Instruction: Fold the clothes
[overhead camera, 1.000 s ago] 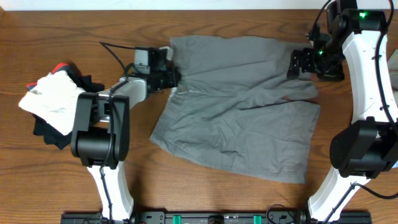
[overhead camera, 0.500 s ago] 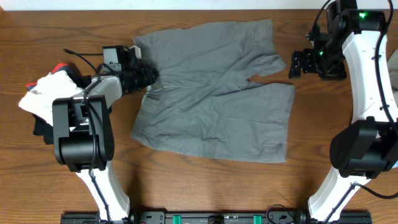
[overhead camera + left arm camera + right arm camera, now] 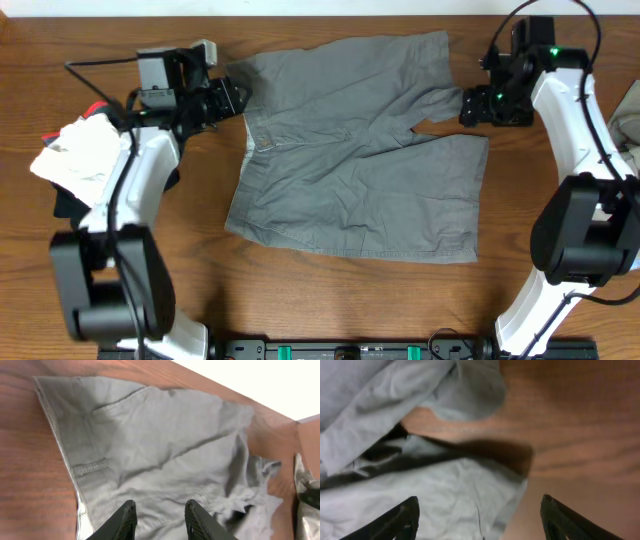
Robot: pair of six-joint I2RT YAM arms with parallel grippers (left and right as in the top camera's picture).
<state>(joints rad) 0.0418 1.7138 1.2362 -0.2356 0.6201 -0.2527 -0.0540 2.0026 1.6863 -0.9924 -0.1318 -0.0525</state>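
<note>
Seen from overhead, the left arm [image 3: 140,190] covers part of the pile of clothes [image 3: 75,160] at the left of the tabletop [image 3: 330,300]. The dark and red pieces under the white one cannot be told apart. A pale garment [image 3: 628,120] is cut off by the right edge. The left claw [image 3: 228,97] does not touch the grey shorts [image 3: 350,150] at the waistband corner.

In the left wrist view, the bottom edge cuts off that claw's fingers [image 3: 127,522] and the lower part of the shorts. The pale garment shows only as a sliver.

The right wrist view is blurred. The seams of the shorts are lost, and the right claw [image 3: 479,500] runs off the bottom edge.
</note>
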